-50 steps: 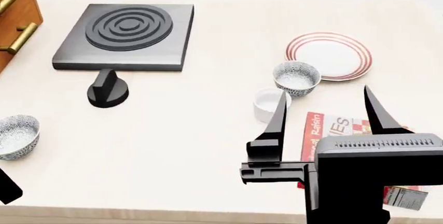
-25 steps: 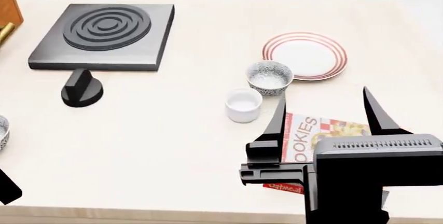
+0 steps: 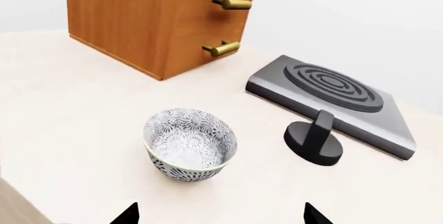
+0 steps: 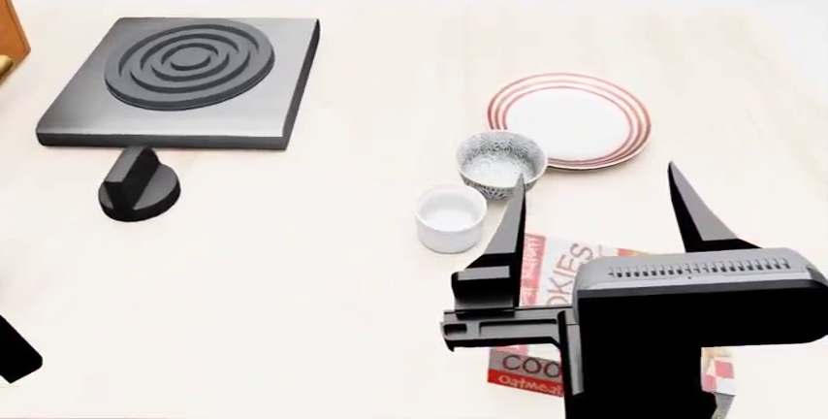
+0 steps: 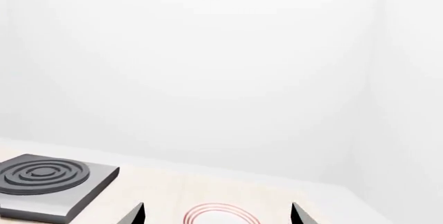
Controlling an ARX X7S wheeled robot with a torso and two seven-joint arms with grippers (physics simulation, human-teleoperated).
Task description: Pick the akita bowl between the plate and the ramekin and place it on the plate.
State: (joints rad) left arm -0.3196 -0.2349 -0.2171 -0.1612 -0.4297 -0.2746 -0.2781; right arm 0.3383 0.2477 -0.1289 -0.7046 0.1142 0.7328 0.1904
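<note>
The speckled akita bowl (image 4: 501, 160) stands on the table between the red-ringed plate (image 4: 569, 120) and the plain white ramekin (image 4: 451, 217), close to both. My right gripper (image 4: 598, 215) hovers open and empty on the near side of the bowl, its left finger (image 4: 505, 235) overlapping the bowl's near edge in the head view. In the right wrist view only the plate's rim (image 5: 218, 212) shows between the fingertips of the right gripper (image 5: 218, 219). My left gripper (image 3: 221, 216) is open over bare table, far to the left.
A second speckled bowl (image 3: 190, 143) sits in front of the left gripper. A black burner slab (image 4: 181, 70) and its knob (image 4: 139, 186) lie at the back left, beside a wooden cabinet (image 3: 159, 22). A cookie box (image 4: 557, 283) lies under the right gripper.
The head view has swung right: table objects slid left in the picture, and the second bowl left the frame. The plate, bowl and ramekin now sit farther left relative to the right gripper's fingers.
</note>
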